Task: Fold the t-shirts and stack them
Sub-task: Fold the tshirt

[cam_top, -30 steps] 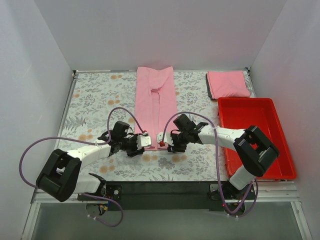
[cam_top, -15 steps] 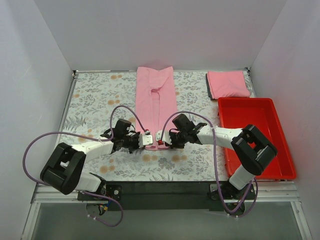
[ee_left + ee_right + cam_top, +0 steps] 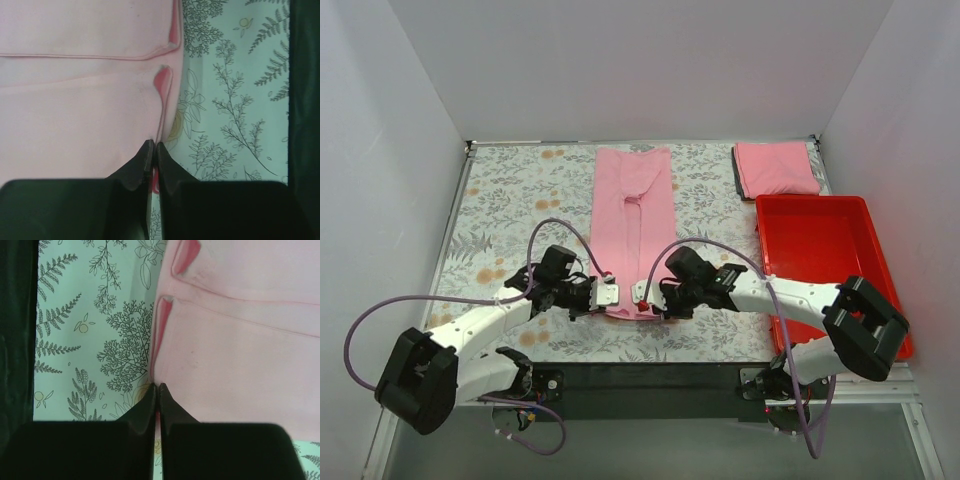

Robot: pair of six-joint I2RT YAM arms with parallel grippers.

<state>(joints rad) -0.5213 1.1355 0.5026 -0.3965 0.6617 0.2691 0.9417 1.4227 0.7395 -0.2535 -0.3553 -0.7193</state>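
A pink t-shirt (image 3: 633,225), folded lengthwise into a long strip, lies down the middle of the floral table. My left gripper (image 3: 609,293) is shut on its near left corner, and the pink cloth (image 3: 75,100) is pinched between the black fingers (image 3: 137,167). My right gripper (image 3: 640,295) is shut on its near right corner, with the cloth (image 3: 240,340) caught at the fingertips (image 3: 172,407). A folded pink t-shirt (image 3: 776,168) lies at the far right.
A red bin (image 3: 832,270) stands on the right side of the table. The floral tablecloth (image 3: 510,200) covers the table. A black strip (image 3: 650,375) runs along the near edge. White walls close in the sides and back.
Both grippers have pulled the near end of the pink t-shirt toward the near edge; the whole strip has slid nearer, away from the back edge.
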